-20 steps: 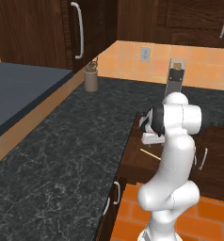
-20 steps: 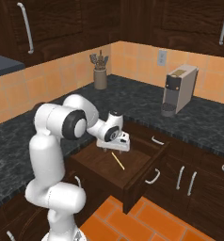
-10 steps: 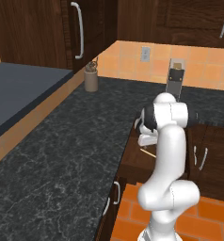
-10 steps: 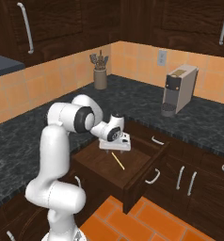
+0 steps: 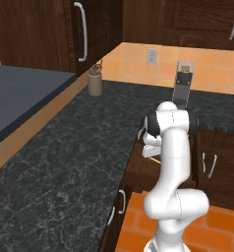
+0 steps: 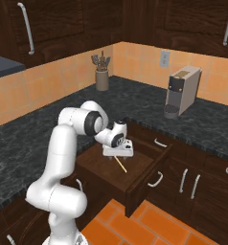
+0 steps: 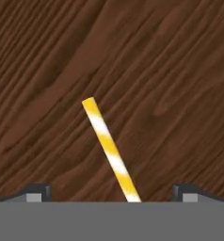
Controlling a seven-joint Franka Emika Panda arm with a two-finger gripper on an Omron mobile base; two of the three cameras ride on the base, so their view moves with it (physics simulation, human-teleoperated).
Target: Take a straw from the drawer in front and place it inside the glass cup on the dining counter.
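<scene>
Dark brown wood of the drawer (image 6: 135, 165) floor lies directly under the hand; the drawer stands pulled out from the cabinet run below the black speckled countertop (image 5: 65, 162). Straw (image 7: 110, 150), yellow with pale bands, lies flat on the drawer floor, alone, running at a slant in the hand view from upper left toward the bottom middle, its lower end passing out of view between the two finger tips. In the right base view the straw (image 6: 120, 164) shows as a thin tan stick just beyond the hand, toward the drawer front. Tool (image 6: 118, 152) points down into the drawer, low over the wood, jaws spread wide, nothing between them; in the hand view the tool (image 7: 110, 192) straddles the straw's near end with clearance on both sides. Step in hand, as judged: the reach for the straw, grasp not yet made. Next move calls for a short further descent until the tips bracket the stick, perhaps a small shift along it toward its middle, then closing. Risk noted: a stick this thin lying flat may slip or roll out from the pads if the tips stop short of the wood. Cup and dining island: no observation from these views.
</scene>
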